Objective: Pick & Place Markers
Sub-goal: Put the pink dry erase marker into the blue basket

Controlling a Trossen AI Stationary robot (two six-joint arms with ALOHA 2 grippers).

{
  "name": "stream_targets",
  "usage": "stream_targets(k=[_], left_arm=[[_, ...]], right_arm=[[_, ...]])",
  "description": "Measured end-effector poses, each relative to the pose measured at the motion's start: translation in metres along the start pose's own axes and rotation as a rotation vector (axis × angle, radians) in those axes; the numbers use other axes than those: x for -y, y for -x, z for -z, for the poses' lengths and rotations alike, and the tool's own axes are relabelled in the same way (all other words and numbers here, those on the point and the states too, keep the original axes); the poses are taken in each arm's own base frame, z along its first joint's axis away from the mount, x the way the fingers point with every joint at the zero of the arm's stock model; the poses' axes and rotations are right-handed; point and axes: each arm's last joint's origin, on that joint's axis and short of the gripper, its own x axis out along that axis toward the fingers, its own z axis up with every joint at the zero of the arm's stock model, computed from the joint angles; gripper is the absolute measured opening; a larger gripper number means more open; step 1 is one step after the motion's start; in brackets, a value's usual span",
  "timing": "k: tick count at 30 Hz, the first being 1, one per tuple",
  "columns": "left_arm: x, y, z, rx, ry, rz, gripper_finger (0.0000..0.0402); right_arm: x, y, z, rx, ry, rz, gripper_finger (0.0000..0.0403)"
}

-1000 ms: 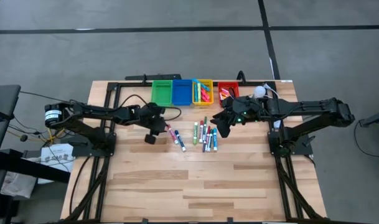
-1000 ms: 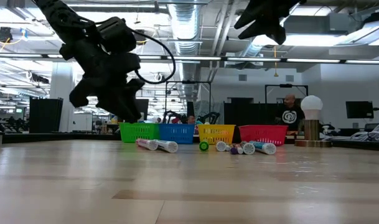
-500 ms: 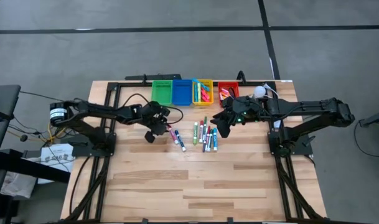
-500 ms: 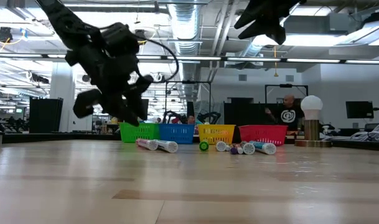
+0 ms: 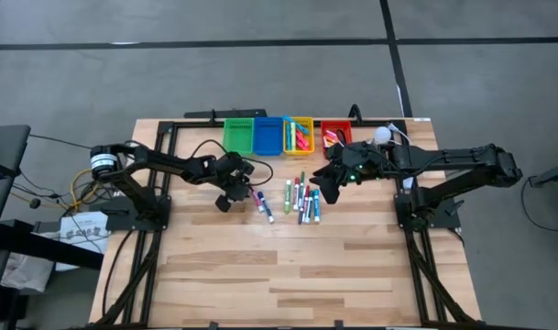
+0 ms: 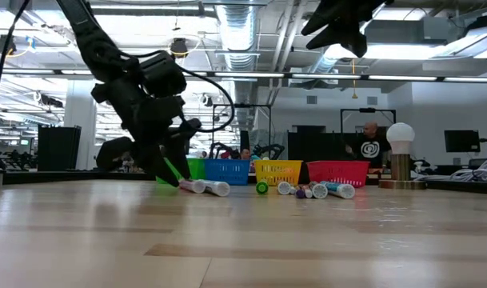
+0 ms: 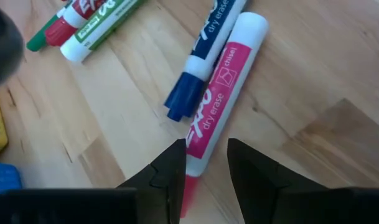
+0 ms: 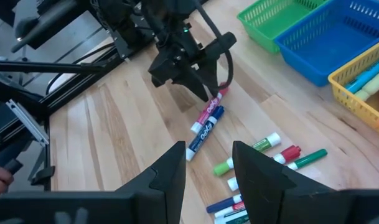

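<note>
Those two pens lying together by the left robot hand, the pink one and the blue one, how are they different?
The white dry-erase marker with the pink label has a pink cap; the white dry-erase marker with the blue label has a blue cap. The pink marker's cap end lies between the left gripper's open fingers; the blue marker lies outside them. Both lie flat, side by side, on the wooden table.

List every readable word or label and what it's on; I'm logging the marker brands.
"EXPO dry erase" and "chisel": on the pink marker lying between the left gripper fingers.
"dry erase": on the blue marker beside it.
"EXPO", partly cut off: on the green marker.
Print on the other markers and on a person's shirt in the low view is too small to read.
</note>
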Motion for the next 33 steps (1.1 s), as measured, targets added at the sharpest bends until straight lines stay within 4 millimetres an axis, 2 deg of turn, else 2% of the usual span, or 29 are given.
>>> stream_targets(k=[7,19,28,33], left_arm=[[-0.002,0.0,0.0,0.024,0.002,-0.012,0.0117],[0.002,-0.015,0.008,0.072,0.052,0.061,0.0115],[0.002,-0.014,0.005,0.119,0.043,0.071,0.006],[0.002,-0.013,0.004,0.134,0.038,0.074,0.006]], right_arm=[[0.0,0.0,0.0,0.0,-0.001,0.0,0.0123],[0.004,0.0,-0.002,0.006,-0.012,0.013,0.0123],[0.011,-0.001,-0.006,0.018,-0.03,0.036,0.0123],[0.013,-0.001,-0.007,0.02,-0.034,0.041,0.0123]])
